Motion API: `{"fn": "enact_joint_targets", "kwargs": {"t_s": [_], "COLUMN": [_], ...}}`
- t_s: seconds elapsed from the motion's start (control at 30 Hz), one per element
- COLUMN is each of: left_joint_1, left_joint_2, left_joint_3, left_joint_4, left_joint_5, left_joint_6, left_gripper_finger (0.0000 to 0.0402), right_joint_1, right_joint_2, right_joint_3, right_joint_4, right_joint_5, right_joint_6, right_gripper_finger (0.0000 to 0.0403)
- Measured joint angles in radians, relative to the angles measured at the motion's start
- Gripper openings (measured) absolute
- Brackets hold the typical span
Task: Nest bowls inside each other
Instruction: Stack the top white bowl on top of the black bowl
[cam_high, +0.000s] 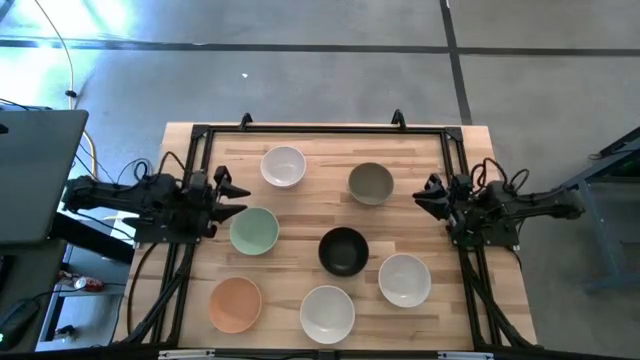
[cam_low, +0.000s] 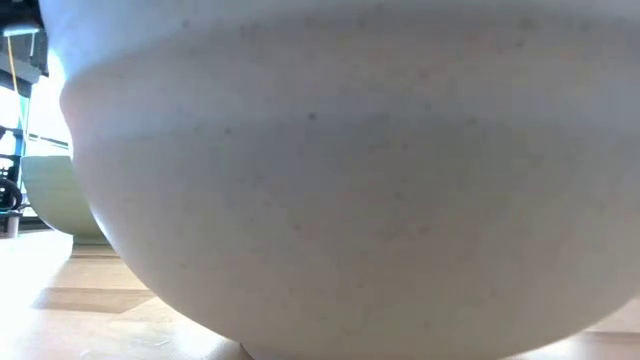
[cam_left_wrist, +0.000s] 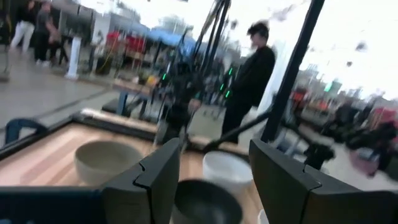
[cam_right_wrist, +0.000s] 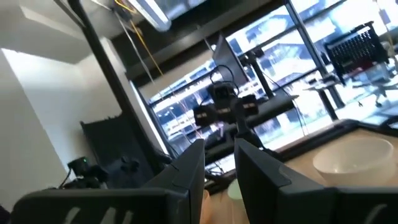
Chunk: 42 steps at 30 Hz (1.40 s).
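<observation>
from above, seven bowls sit apart on the wooden table (cam_high: 300, 205): white bowl (cam_high: 283, 166), grey bowl (cam_high: 370, 183), mint bowl (cam_high: 254, 230), black bowl (cam_high: 343, 250), peach bowl (cam_high: 235, 304). left gripper (cam_high: 232, 197) hangs beside the mint bowl, jaws spread, empty. right gripper (cam_high: 428, 193) waits at the right edge, jaws narrowly parted, empty. low view: a white bowl fills the frame.

Bright daylight, window glare washing wrist views, low view blurred close
</observation>
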Motion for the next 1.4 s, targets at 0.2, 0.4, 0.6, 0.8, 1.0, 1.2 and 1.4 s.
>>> {"fn": "enact_joint_targets", "kwargs": {"t_s": [0.2, 0.4, 0.6, 0.8, 1.0, 1.2, 1.4], "left_joint_1": [0.0, 0.0, 0.017, 0.062, 0.106, 0.152, 0.211], "left_joint_2": [0.217, 0.353, 0.423, 0.494, 0.588, 0.664, 0.687], "left_joint_3": [0.164, 0.292, 0.365, 0.384, 0.395, 0.395, 0.395], "left_joint_4": [-0.049, -0.051, -0.05, -0.114, -0.24, -0.269, -0.279], "left_joint_5": [0.003, -0.029, -0.085, -0.187, -0.305, -0.346, -0.327], "left_joint_6": [0.077, 0.198, 0.226, 0.218, 0.203, 0.227, 0.264], "left_gripper_finger": [0.0182, 0.0182, 0.0182, 0.0182, 0.0182, 0.0182, 0.0182], "right_joint_1": [0.0, 0.0, 0.0, 0.0, 0.0, 0.0, 0.0], "right_joint_2": [0.142, 0.303, 0.416, 0.491, 0.537, 0.564, 0.578], "right_joint_3": [0.102, 0.256, 0.454, 0.641, 0.764, 0.807, 0.811], "right_joint_4": [-0.014, -0.038, -0.209, -0.404, -0.491, -0.513, -0.518], "right_joint_5": [-0.012, -0.032, -0.043, -0.044, -0.048, -0.057, -0.056], "right_joint_6": [-0.012, -0.106, -0.165, -0.178, -0.227, -0.257, -0.257], "right_gripper_finger": [0.0078, 0.0078, 0.0078, 0.0078, 0.0078, 0.0078, 0.0078]}}
